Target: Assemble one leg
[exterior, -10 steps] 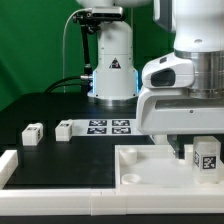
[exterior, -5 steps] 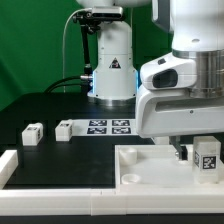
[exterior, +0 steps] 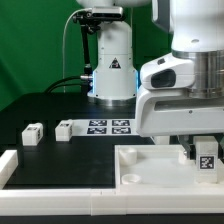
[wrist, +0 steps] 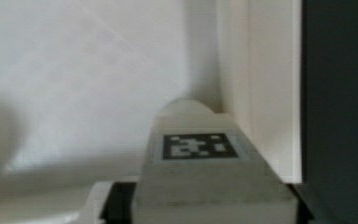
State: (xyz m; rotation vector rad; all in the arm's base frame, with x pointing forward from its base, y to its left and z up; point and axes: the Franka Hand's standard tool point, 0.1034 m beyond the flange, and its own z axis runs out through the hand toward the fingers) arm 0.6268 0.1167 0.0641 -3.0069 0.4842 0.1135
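My gripper (exterior: 203,150) is shut on a white leg (exterior: 206,157) with a black-and-white tag on its side. It holds the leg upright over the right part of the large white tabletop panel (exterior: 150,165), at the exterior view's right. In the wrist view the leg (wrist: 197,150) fills the space between the dark fingers (wrist: 117,202), with the white panel (wrist: 87,90) behind it and the panel's edge beside it. Two more small white legs (exterior: 33,132) (exterior: 64,129) lie on the black table at the exterior view's left.
The marker board (exterior: 108,126) lies on the table behind the panel. The arm's base (exterior: 112,62) stands at the back. A white rail (exterior: 60,175) runs along the front edge, with a raised block (exterior: 8,163) at its left end.
The gripper has closed on the leg, which has turned a little. Nothing else has moved.
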